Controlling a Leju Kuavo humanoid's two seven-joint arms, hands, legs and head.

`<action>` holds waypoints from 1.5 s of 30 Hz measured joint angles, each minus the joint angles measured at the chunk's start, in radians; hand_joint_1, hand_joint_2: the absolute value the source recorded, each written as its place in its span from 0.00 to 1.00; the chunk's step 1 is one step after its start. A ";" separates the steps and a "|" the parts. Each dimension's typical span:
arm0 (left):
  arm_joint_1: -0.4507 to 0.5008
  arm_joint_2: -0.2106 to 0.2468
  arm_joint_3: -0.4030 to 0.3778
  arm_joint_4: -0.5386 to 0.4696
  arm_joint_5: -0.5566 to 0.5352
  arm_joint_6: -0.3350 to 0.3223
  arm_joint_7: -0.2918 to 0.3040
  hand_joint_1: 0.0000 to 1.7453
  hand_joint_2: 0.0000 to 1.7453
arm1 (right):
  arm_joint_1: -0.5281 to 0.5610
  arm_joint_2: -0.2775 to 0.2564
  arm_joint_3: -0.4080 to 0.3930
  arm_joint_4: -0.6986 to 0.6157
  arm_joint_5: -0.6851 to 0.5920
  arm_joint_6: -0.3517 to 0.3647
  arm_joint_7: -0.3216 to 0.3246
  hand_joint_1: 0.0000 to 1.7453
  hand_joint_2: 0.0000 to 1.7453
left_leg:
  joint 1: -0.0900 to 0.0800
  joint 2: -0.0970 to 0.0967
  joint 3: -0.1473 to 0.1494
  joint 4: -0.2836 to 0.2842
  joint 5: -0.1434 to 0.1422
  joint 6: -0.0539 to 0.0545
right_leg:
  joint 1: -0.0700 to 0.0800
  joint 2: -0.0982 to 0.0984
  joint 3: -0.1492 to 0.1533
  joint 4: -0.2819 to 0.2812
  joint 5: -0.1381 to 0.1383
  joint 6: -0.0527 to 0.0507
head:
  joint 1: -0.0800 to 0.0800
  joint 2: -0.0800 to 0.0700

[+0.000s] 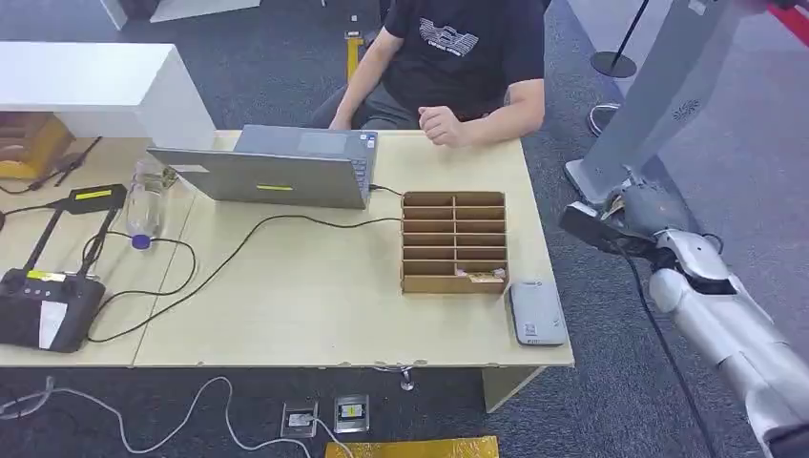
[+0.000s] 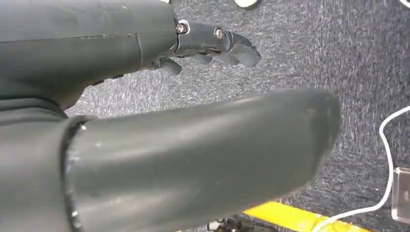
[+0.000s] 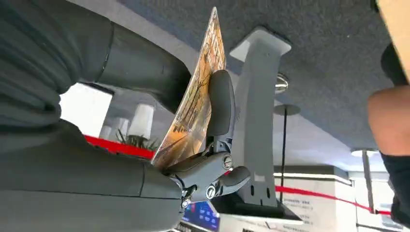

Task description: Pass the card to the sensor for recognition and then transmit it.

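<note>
At the right of the head frame, the right hand (image 1: pixel 611 219) pinches the card (image 3: pixel 196 96) between thumb and a finger, off the table's (image 1: pixel 315 305) right edge. The left hand (image 2: pixel 212 46) hangs over carpet, fingers loosely apart, holding nothing. Farther up, the sensor (image 1: pixel 537 312) lies at the table's lower right corner, beside the wooden organiser (image 1: pixel 454 242), with a person (image 1: pixel 458 57) at the top.

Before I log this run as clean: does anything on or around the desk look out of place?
Mostly tidy. Two oddities: cables trail loosely across the table, and two small devices lie on the carpet below its front edge. The right hand holds the card out beyond the table.
</note>
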 joint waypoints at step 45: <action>0.000 0.002 0.001 0.000 -0.015 -0.020 -0.003 0.00 0.00 | 0.354 -0.018 0.024 -0.350 -0.065 -0.032 0.129 1.00 1.00 | 0.001 0.001 0.000 0.000 -0.001 -0.001 | 0.001 0.001 0.000 0.000 0.000 0.000 | 0.000 0.000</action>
